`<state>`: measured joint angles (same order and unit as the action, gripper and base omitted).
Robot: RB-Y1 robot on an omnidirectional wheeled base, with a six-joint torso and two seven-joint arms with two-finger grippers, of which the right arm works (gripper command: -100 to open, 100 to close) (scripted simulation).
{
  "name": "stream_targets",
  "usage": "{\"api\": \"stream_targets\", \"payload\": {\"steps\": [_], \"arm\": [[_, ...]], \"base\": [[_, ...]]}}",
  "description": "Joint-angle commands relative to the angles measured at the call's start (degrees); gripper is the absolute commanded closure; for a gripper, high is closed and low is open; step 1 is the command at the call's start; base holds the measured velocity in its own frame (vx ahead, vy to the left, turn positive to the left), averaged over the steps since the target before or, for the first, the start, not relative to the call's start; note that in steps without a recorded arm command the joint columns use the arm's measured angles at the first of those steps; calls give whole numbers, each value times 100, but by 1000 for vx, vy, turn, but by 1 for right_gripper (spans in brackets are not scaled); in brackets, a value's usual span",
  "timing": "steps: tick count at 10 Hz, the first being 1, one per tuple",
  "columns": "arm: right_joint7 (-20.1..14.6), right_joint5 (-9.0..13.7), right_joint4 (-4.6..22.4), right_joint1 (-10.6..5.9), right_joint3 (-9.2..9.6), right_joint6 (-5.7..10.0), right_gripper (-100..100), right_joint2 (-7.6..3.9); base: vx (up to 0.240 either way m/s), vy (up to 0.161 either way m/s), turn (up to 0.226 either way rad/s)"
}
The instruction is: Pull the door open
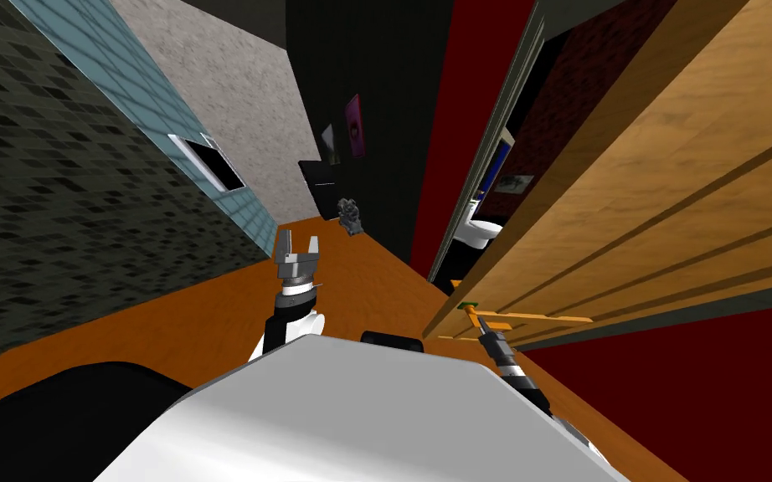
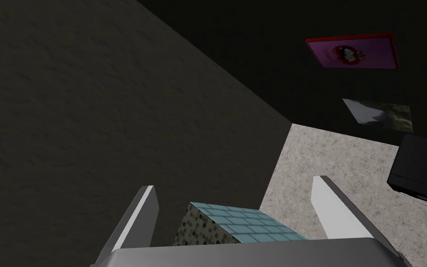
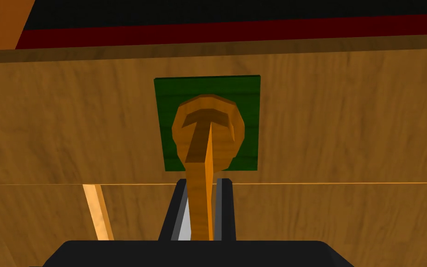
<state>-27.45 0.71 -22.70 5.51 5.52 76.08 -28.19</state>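
Observation:
A wooden door (image 1: 669, 192) with long grooves stands ajar at my right, its free edge swung out towards me. Its orange lever handle (image 3: 203, 185) sits on a round boss over a green square plate (image 3: 247, 120). My right gripper (image 3: 201, 218) is shut on that lever, both fingers pressing its sides; in the head view the right gripper (image 1: 478, 322) meets the door's edge by the handle (image 1: 470, 310). My left gripper (image 1: 297, 245) is raised over the orange floor to the left, fingers (image 2: 138, 218) open and holding nothing.
Through the gap beside the door a white toilet (image 1: 481, 230) stands in a red-walled room. A small grey figure (image 1: 349, 215) and a dark box (image 1: 319, 180) sit at the far end of the orange floor. A tiled wall (image 1: 83, 192) runs along my left.

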Motion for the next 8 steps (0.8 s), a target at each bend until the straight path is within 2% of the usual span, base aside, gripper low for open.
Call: {"api": "stream_targets", "payload": {"steps": [1, 3, 4, 5, 8], "arm": [[-21, -2, 286, -102, 0, 146, 100, -23], [-15, -18, 269, -103, 22, 117, 100, 4], [6, 11, 236, -135, 73, 43, 100, 18], [6, 11, 236, -135, 73, 43, 100, 18], [74, 100, 59, -222, 194, -198, 100, 42]], "base": [[-120, -33, 53], [-42, -4, -3], [-125, -41, 127], [-142, -59, 79], [-218, -67, 120]]}}
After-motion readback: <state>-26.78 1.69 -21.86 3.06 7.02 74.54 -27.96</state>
